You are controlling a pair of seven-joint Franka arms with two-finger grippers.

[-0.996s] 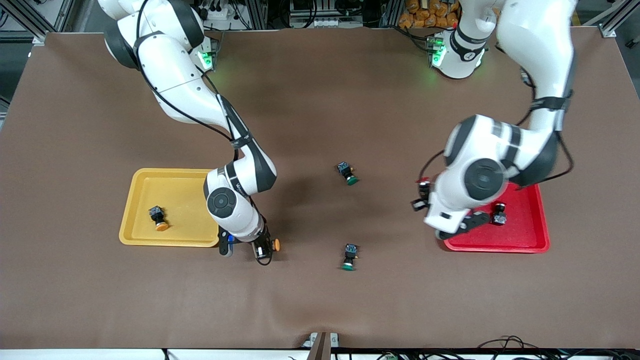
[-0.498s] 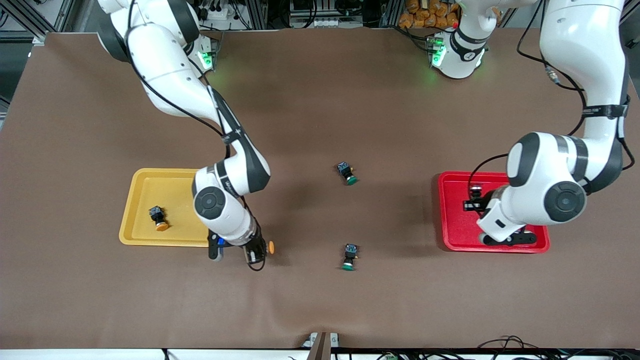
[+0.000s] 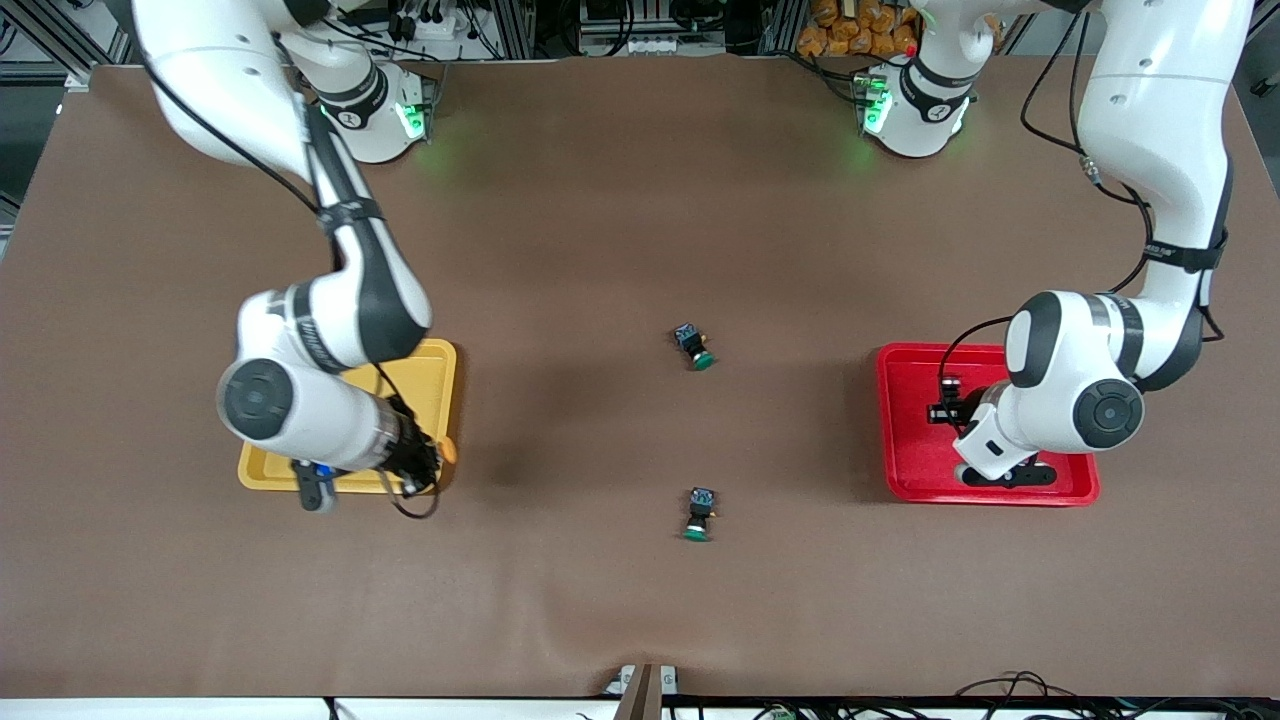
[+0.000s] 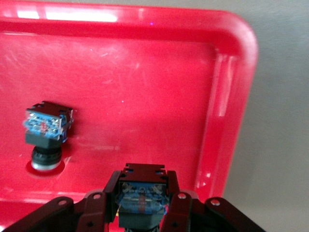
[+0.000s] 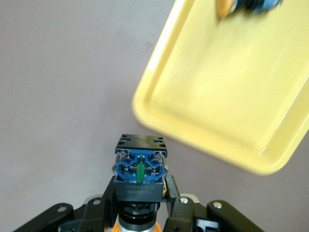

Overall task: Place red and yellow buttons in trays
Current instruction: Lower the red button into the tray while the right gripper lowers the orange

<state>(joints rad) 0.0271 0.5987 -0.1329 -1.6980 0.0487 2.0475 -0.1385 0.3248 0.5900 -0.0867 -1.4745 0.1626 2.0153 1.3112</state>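
R arm bends down from its base, right gripper (image 3: 425,470) at the yellow plastic tray's (image 3: 440,365) corner nearest the camera, clamped on a dark-bodied orange-capped button (image 5: 139,176); another orange-capped button (image 5: 241,6) lies in that tray. Two green-capped switches (image 3: 694,347) (image 3: 698,514) lie mid-table. L arm folds low, left gripper (image 4: 142,208) over the red plastic tray (image 3: 915,470), pinching a dark blocky switch (image 4: 142,193), cap colour hidden; a similar switch (image 4: 46,133) sits in the tray.

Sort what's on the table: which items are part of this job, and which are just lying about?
Job: yellow tray; red tray; orange-capped button in right gripper; button in left gripper; button in red tray.
Lying about: two green-capped buttons.
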